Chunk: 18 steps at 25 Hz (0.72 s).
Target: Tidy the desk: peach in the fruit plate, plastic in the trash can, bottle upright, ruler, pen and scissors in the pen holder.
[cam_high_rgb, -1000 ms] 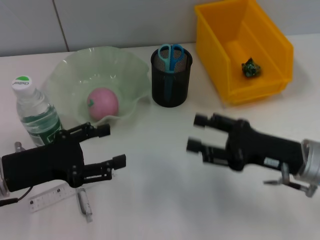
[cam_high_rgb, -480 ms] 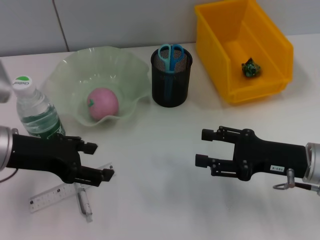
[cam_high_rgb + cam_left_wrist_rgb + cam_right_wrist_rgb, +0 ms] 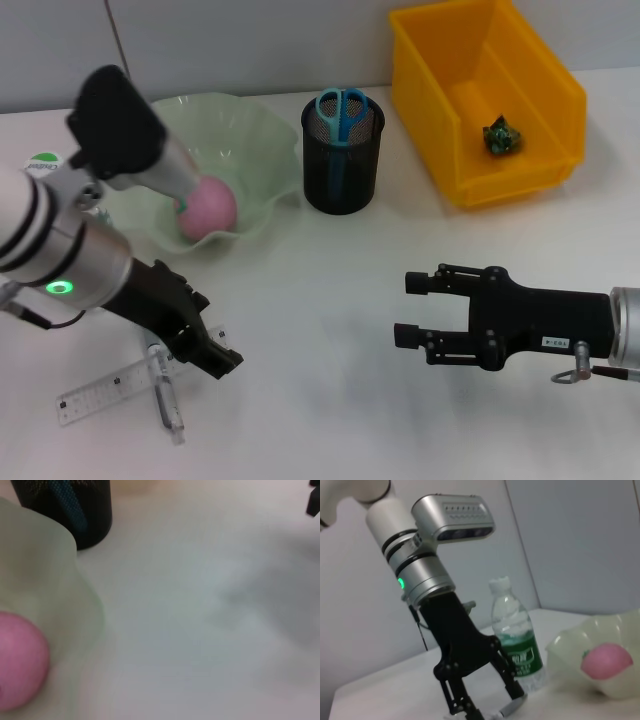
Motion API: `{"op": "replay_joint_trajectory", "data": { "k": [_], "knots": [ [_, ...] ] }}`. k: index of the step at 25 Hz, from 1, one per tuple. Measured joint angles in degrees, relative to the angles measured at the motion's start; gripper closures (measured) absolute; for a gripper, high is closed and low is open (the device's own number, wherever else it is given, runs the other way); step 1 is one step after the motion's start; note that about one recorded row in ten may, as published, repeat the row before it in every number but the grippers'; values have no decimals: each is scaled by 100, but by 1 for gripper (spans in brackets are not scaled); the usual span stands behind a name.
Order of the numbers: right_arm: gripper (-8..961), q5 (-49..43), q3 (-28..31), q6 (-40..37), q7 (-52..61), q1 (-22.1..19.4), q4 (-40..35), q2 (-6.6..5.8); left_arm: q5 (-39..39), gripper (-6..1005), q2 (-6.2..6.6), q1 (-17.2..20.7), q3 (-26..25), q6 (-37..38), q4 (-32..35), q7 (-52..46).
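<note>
The pink peach (image 3: 207, 207) lies in the pale green fruit plate (image 3: 262, 135). Crumpled green plastic (image 3: 500, 135) rests inside the yellow bin (image 3: 560, 95). Behind my left arm the bottle (image 3: 42, 166) stands upright, seen whole as the bottle (image 3: 516, 640) in the right wrist view. Blue scissors (image 3: 342, 108) stick out of the black mesh pen holder (image 3: 343, 170). The clear ruler (image 3: 100, 392) and the pen (image 3: 168, 402) lie flat on the table at front left. My left gripper (image 3: 215, 340) points down, open, just right of them. My right gripper (image 3: 408, 308) hovers open at mid-table, holding nothing.
The white table (image 3: 320, 420) carries everything. The yellow bin stands at back right, the plate and pen holder at back centre. My raised left forearm (image 3: 120, 125) covers part of the plate and bottle. The left wrist view shows the peach (image 3: 20, 665) and holder (image 3: 75, 510) close by.
My left arm has reared up and tipped its gripper downward, shifting right of the ruler and pen. My right gripper has dropped back slightly toward the table's front.
</note>
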Motion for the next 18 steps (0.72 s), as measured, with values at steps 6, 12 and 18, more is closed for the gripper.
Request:
{"op": "replay_joint_trajectory", "data": {
  "k": [6,12,18],
  "knots": [
    [206,-28,2,55,9,64,101,-69,476,153,-24,-425,559,-422,-469,-227],
    [206,-31,2,74,12,124,163,-106,611,168,-26,-578,660,-533,-668,-142],
    [206,-34,2,110,71,157,193,-119,616,183,-26,-585,722,-511,-798,-85]
  ]
}}
